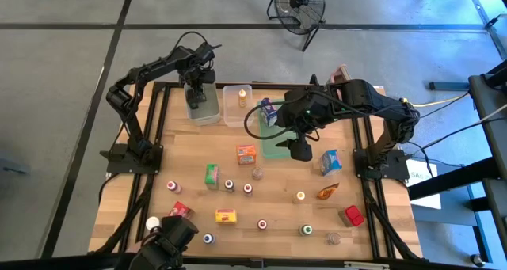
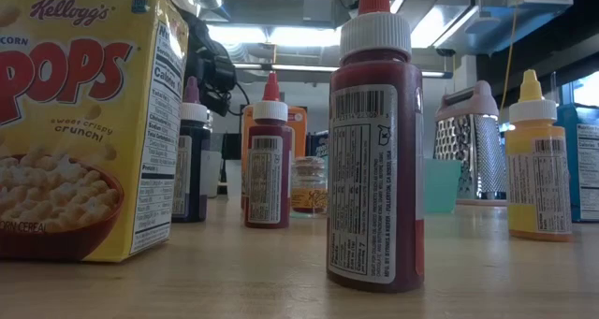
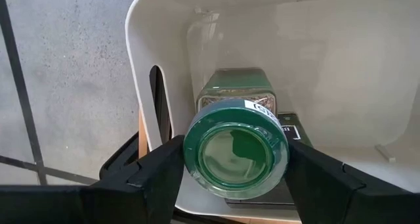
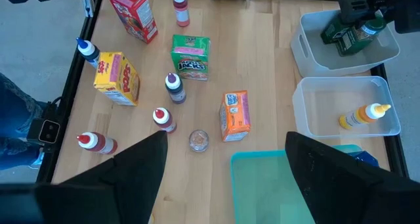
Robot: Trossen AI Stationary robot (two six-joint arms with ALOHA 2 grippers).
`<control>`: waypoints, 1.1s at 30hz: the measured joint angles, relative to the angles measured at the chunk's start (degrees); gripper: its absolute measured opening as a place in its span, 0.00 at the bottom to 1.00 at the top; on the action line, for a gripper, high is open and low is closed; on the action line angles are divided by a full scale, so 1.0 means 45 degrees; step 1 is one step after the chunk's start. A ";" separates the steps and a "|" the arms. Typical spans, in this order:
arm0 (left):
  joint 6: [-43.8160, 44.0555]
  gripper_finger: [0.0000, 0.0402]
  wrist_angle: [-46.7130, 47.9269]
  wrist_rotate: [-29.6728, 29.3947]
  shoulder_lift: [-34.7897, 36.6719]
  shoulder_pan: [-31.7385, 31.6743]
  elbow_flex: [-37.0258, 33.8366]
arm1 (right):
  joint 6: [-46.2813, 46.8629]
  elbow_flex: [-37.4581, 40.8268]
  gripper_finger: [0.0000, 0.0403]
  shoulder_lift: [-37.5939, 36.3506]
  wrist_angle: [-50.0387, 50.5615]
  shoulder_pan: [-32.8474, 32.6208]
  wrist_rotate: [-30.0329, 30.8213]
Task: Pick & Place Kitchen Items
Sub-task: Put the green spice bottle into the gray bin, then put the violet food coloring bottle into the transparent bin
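Observation:
My left gripper point(image 1: 196, 92) stands over the clear bin point(image 1: 207, 112) at the table's far left, shut on a dark green jar point(image 3: 236, 155) with a green lid. The jar also shows in that bin point(image 4: 348, 40) in the right wrist view. My right gripper point(image 1: 299, 147) hovers open above the flat green tray point(image 4: 282, 184), with nothing between its fingers. Small cartons lie scattered on the wooden table: orange point(image 4: 236, 114), green point(image 4: 190, 56), yellow point(image 4: 117, 77) and red point(image 4: 132, 14). Among them stand little capped bottles point(image 4: 172, 87). My left gripper pinches the green jar between its two fingers at the lid's two opposite sides point(image 3: 193, 155). The fingers come from above, pointing steeply down into the bin. The jar's lid faces up toward the wrist and its body reaches down into the bin; whether its bottom rests on the bin floor I cannot tell.
A second clear bin point(image 1: 238, 104) beside the first holds a yellow bottle point(image 4: 361, 115). A box grater point(image 2: 473, 155) stands at the far right. Blue cartons point(image 1: 330, 161) sit near the tray. A cereal carton point(image 2: 80, 123) and a red bottle point(image 2: 374, 151) crowd the near edge.

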State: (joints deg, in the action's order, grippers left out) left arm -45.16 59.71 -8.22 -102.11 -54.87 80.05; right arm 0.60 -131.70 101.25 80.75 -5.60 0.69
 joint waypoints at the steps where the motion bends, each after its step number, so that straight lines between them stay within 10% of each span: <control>1: -0.0007 0.60 0.0003 -0.0003 -0.0003 0.0000 0.0000 | 0.0000 -0.0004 0.77 0.0000 -0.0005 0.0000 0.0000; 16: -0.0100 0.60 0.0034 0.0053 0.0001 0.0000 0.0000 | -0.0003 0.0000 0.77 -0.0002 0.0018 -0.0013 -0.0170; 33: 0.0214 0.84 0.0470 -0.0500 0.0058 0.0008 0.0013 | 0.0000 0.0000 0.77 -0.0005 0.0219 -0.0015 -0.0201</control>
State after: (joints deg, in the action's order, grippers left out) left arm -44.19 61.82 -10.47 -101.85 -54.84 80.11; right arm 0.60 -131.70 101.23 81.73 -5.67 -0.22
